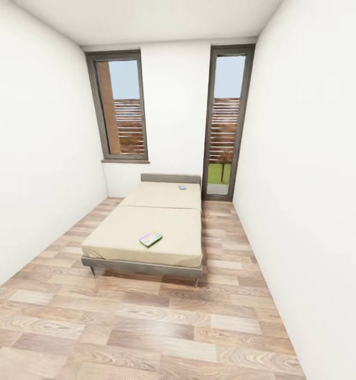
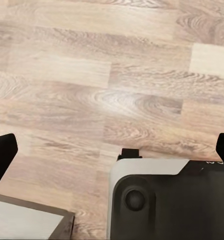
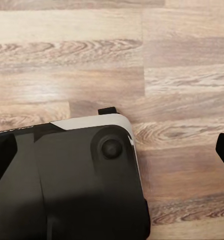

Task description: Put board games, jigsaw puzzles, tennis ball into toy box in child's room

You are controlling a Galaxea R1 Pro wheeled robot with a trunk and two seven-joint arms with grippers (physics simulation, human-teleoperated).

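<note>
While the robot faces the bed [image 1: 146,232], both grippers hang spread over bare floor [image 2: 112,75]; approach phase. Next: drive closer to the nearer board game [image 1: 150,238].

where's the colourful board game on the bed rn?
In the head view, the colourful board game lies flat on the bed near its foot end, about mid-width, well short of the small blue item by the headboard.

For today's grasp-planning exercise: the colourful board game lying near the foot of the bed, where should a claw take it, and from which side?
The board game lies flat on the mattress, turned at an angle. Probably best to come from above at the foot of the bed and pinch across its narrower width, claw rotated to match its tilt.
</note>
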